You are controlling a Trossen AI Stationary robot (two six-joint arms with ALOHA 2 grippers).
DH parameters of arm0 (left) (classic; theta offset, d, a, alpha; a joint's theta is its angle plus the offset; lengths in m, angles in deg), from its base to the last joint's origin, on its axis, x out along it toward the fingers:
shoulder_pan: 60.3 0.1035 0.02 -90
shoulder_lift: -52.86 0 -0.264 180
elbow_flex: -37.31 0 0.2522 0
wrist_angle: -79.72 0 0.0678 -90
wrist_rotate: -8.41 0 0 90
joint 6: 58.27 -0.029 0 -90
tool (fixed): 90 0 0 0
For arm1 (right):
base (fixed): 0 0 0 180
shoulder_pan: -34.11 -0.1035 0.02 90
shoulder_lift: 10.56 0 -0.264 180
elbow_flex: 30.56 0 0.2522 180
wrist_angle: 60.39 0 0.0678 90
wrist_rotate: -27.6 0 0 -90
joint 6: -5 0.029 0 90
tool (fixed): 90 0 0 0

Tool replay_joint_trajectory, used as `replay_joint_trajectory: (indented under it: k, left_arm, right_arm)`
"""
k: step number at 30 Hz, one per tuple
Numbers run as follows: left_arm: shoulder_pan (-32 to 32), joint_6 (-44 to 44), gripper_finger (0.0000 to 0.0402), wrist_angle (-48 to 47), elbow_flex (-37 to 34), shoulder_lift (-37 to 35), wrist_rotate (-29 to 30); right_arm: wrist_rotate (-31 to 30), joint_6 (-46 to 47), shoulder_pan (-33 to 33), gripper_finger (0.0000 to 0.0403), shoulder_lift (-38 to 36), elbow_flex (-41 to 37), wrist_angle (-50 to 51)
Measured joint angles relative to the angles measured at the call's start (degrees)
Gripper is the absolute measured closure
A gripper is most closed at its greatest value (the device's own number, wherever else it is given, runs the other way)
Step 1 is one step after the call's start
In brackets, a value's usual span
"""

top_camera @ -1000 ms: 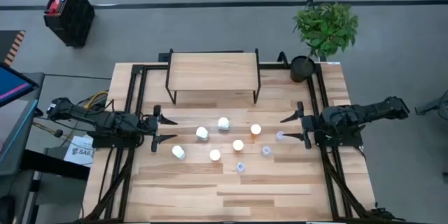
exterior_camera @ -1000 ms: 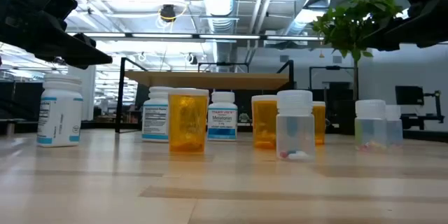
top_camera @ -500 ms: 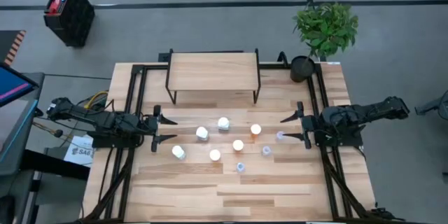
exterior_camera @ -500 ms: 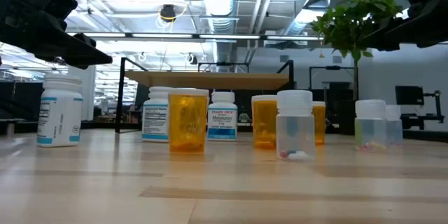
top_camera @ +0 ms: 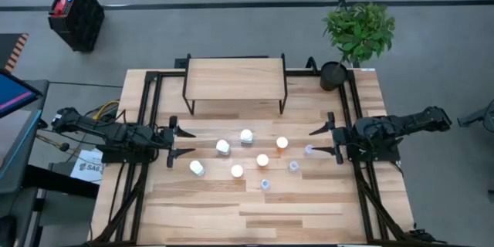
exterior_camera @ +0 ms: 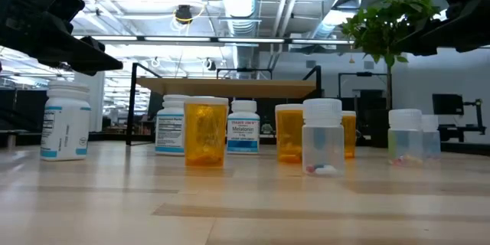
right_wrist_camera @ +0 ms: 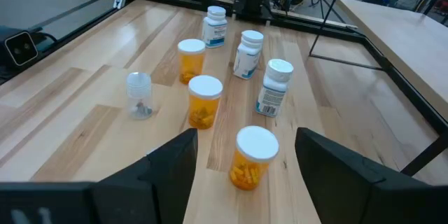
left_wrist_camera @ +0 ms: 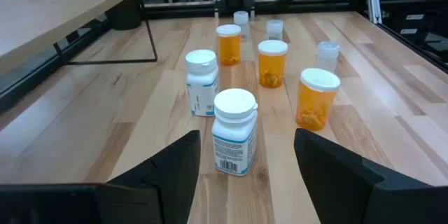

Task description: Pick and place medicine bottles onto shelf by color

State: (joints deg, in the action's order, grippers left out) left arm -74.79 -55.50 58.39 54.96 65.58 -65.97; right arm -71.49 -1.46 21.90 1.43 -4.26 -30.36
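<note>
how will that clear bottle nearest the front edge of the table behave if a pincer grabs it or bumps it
The clear bottle looks nearly empty, with only a few pills at its bottom, so it is probably very light and may slide or tip at a nudge. It stands taller than it is wide, so a high push would likely topple it. Being round, it would probably roll once on its side.

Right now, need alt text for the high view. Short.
Overhead view of a wooden table with nine small medicine bottles clustered at its middle, white, orange and clear, all standing on the tabletop. The shelf at the far edge is bare. The left gripper and right gripper wait open at either side, holding nothing.
</note>
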Motion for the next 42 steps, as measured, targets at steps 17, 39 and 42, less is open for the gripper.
replay_joint_trajectory:
  k: [17, 39, 42]
  left_arm:
    - [-0.01, 15.26, 0.018, 2.64, -0.23, -0.01, 1.63]
    - [0.01, 19.97, 0.018, 10.74, -0.05, 0.04, -0.19]
    - [0.01, 19.95, 0.018, 12.57, -0.05, 0.02, -0.05]
  right_arm:
    - [0.02, 0.66, -0.02, 0.0137, -0.02, 0.0, -0.07]
    - [-6.32, 26.29, -0.01, 0.0137, 0.0, 0.0, -12.03]
    - [-6.17, 27.02, -0.04, 0.0137, 0.1, 0.01, -16.89]
